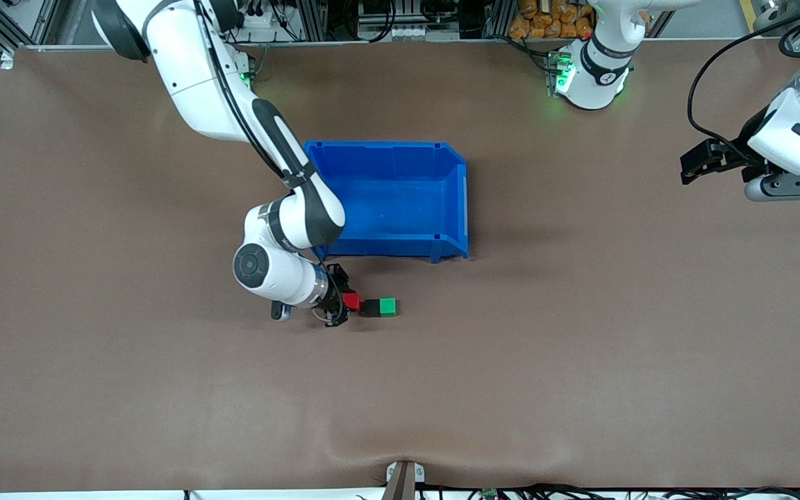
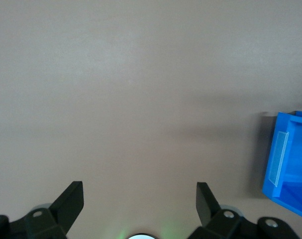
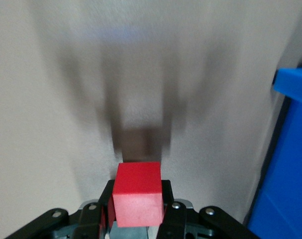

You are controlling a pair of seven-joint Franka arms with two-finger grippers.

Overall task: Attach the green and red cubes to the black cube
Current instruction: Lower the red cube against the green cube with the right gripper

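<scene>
— Cubes first: how many on the tabletop [image 1: 94, 389]?

— 3 cubes, 1 of each colour. The black cube [image 1: 371, 308] and the green cube [image 1: 388, 306] lie touching, side by side, nearer the front camera than the blue bin [image 1: 393, 156], the green one toward the left arm's end. The red cube [image 1: 351, 301] is just beside the black cube at its right-arm end; I cannot tell whether those 2 touch.

— Bins?

— 1 blue bin, with nothing visible in it.

— Grippers?

— 2. The right gripper [image 1: 342, 300] is just beside the black cube, nearer the front camera than the bin, its fingers [image 3: 169, 196] clamped on 2 sides of the red cube [image 3: 138, 194]. The left gripper [image 1: 692, 163] waits over bare tabletop toward the left arm's end, well apart from the bin, its 2 fingers [image 2: 71, 199] spread wide with nothing between them.

— What is hard to see?

— From the front, the right arm's wrist hides that corner of the bin, and the gripper covers part of the red cube. In the right wrist view only the red cube, a blurred shadow and an edge of the bin [image 3: 285, 164] show; the black and green cubes are out of that view. The left wrist view catches only 1 corner of the bin [image 2: 287, 164], cut off at the picture's edge.
</scene>
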